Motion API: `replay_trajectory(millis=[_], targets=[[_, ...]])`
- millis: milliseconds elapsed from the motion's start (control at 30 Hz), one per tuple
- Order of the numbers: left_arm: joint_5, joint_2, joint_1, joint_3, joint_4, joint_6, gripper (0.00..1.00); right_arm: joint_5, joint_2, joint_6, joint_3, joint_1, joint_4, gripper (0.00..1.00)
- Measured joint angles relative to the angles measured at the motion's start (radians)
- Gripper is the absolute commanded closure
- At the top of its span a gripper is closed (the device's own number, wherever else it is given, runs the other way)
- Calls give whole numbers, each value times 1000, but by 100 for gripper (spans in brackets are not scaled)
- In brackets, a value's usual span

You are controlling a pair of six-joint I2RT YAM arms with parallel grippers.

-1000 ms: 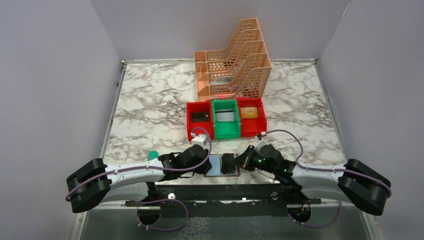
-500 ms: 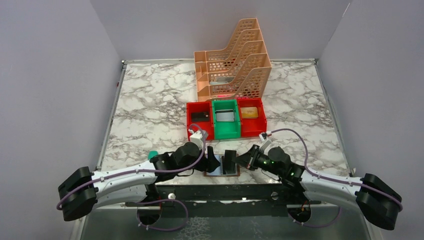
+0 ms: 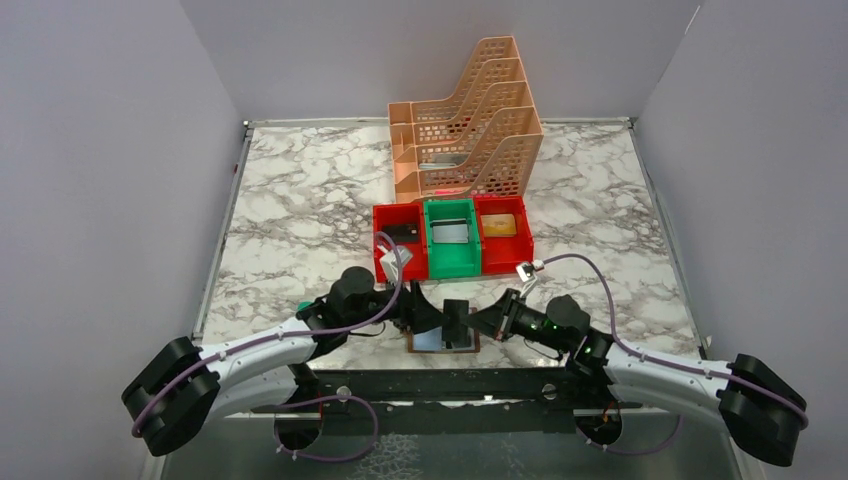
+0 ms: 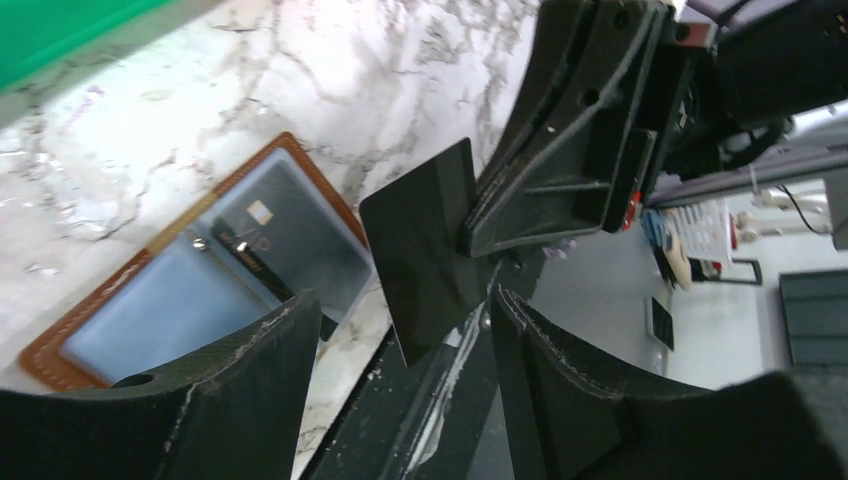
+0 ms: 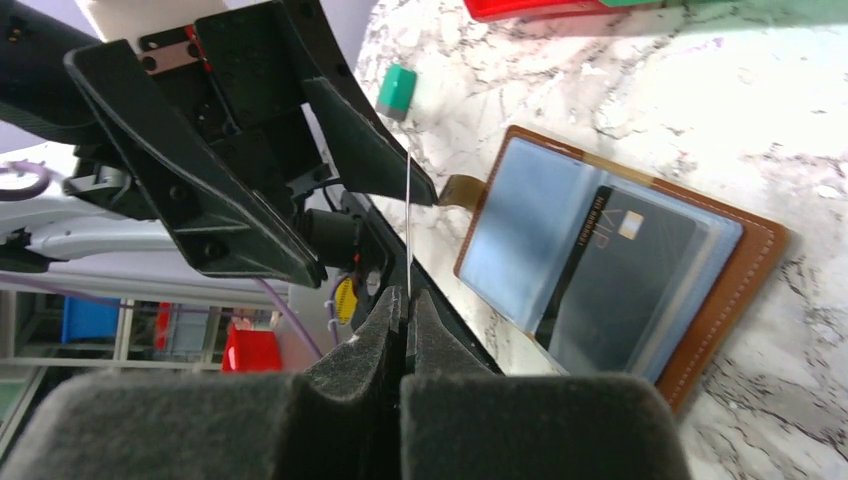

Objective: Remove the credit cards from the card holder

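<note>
Since the right tool [image 5: 405, 305] is clamped on a dark credit card [image 4: 430, 250] above the open card holder [image 5: 520, 230] at the surface's [image 3: 300, 220] near edge, the left tool [image 4: 400, 300] gapes beside it, likely to receive it.

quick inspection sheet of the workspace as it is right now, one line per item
surface: marble-pattern table, no spills seen
job's things: card holder lies open and flat near the front edge; pocketed card sits inside it; black card is out, above the table
clutter: red and green bins, orange file rack, small green object
grippers: right gripper shut on the black card; left gripper open, empty, facing that card
cables: purple cables loop over both arms, no snag seen
surroundings: plain grey walls on three sides
</note>
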Motion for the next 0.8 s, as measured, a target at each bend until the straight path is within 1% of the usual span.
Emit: replay_trajectory(millis=[100,467,667,800], targets=[[53,14,0,-8,53,-2,40,-19,-6,0,-2,0,30,99],[145,14,1,-52,199,-42,59,-63,-24,0,-16,0,119,99],[165,17,1,-76,301,-79,67,-82,-23,2,-19,0,157,99],[173,24,2,-85,346,-101,76,-95,-13,4,-21,0,190,99]])
